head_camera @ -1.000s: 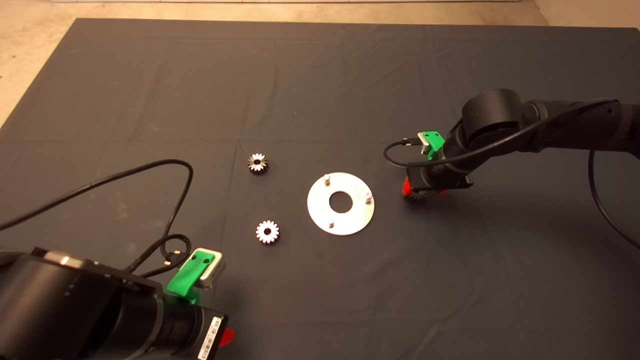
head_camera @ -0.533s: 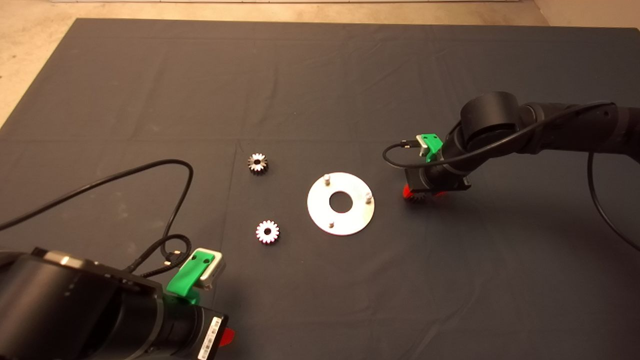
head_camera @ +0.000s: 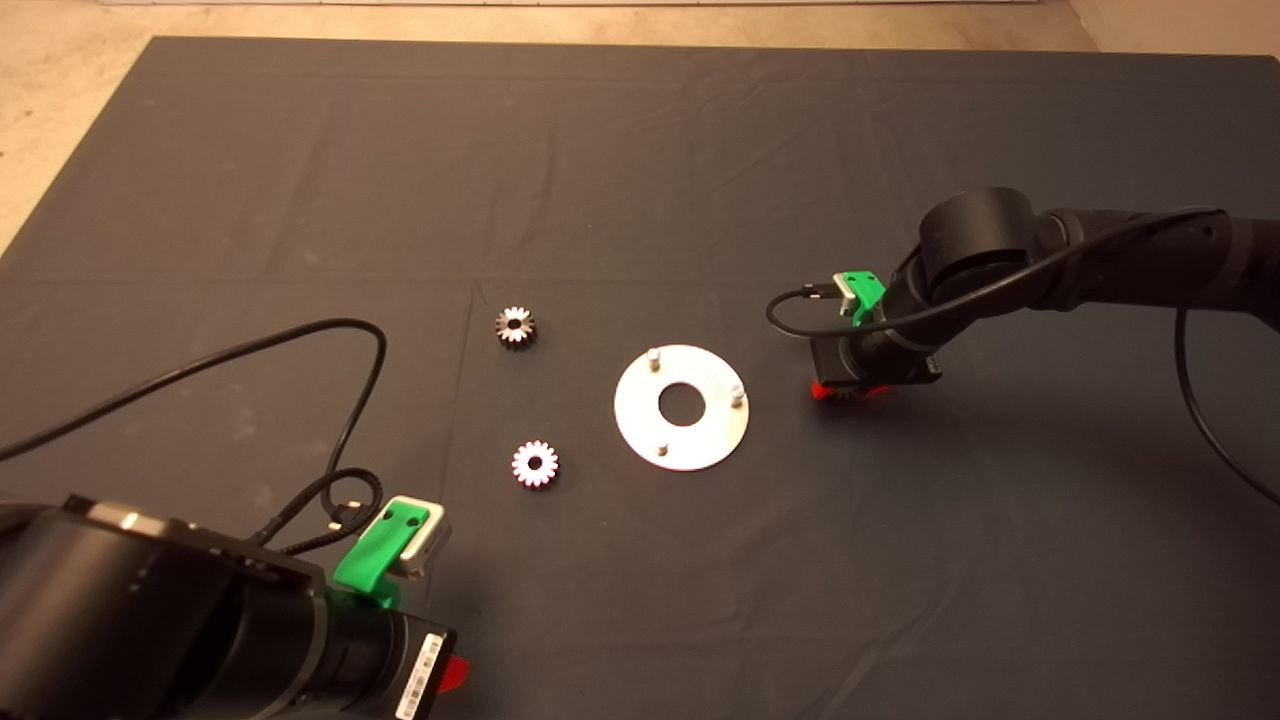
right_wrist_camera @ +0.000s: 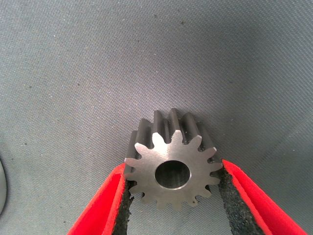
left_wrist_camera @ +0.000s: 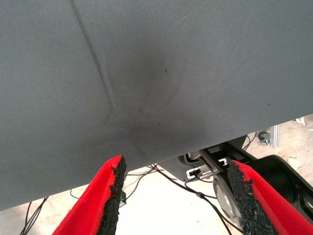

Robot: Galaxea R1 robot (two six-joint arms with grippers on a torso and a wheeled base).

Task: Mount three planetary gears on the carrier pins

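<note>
Planetary gears are the story here, and one of them sits squeezed between the black pads of the right pincer, low on the dark mat just beside the disc. Both pads press against the teeth on opposite sides, bore facing up toward the wrist camera — a sensible hold, I'd say, because it keeps the hole clear to drop over a peg. The nearest carrier pin stands close by on the disc's rim; two more pins and wait upright, all three bare.

Two other gears lie flat on the mat on the disc's far side, one further up, one lower down, well apart from each other.

Left pincer is parked at the lower left edge of the tabletop, jaws partly open, holding nothing, cables and the robot's base visible past the mat's edge.

From overhead, the right wrist body covers nearly all of the gripped gear; only a sliver of teeth and red finger peeks out. Whether the gear rests on the mat or is lifted off it, I can't tell.
</note>
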